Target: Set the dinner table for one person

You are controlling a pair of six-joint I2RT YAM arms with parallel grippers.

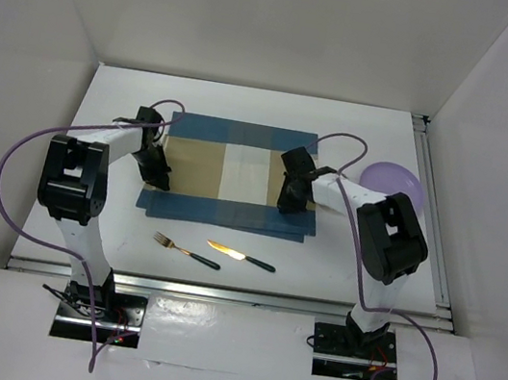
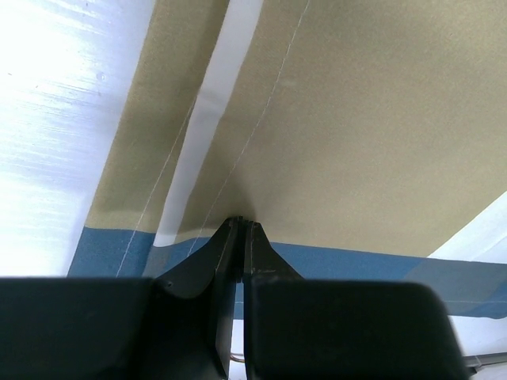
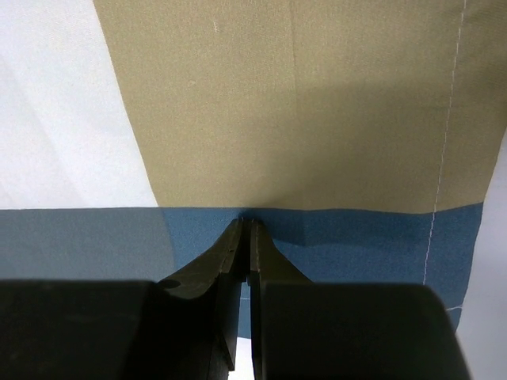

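The blue-and-tan placemat [image 1: 227, 174] lies spread on the white dinner table [image 1: 349, 264]. My left gripper [image 1: 153, 173] is shut on the mat's left side, and the left wrist view shows its tips [image 2: 242, 222] pinching the cloth where tan meets blue. My right gripper [image 1: 289, 200] is shut on the mat's right side, its tips [image 3: 247, 222] pinching cloth at the tan-blue border. A blue strip of the mat [image 1: 230, 215] lies nearer than both grippers. A fork [image 1: 185, 252] and a knife [image 1: 241, 257] with dark handles lie in front of the mat.
A purple plate [image 1: 394, 182] sits at the right, just behind the right arm. Metal rails [image 1: 434, 220] edge the table on the right and near sides. White walls enclose the left, back and right.
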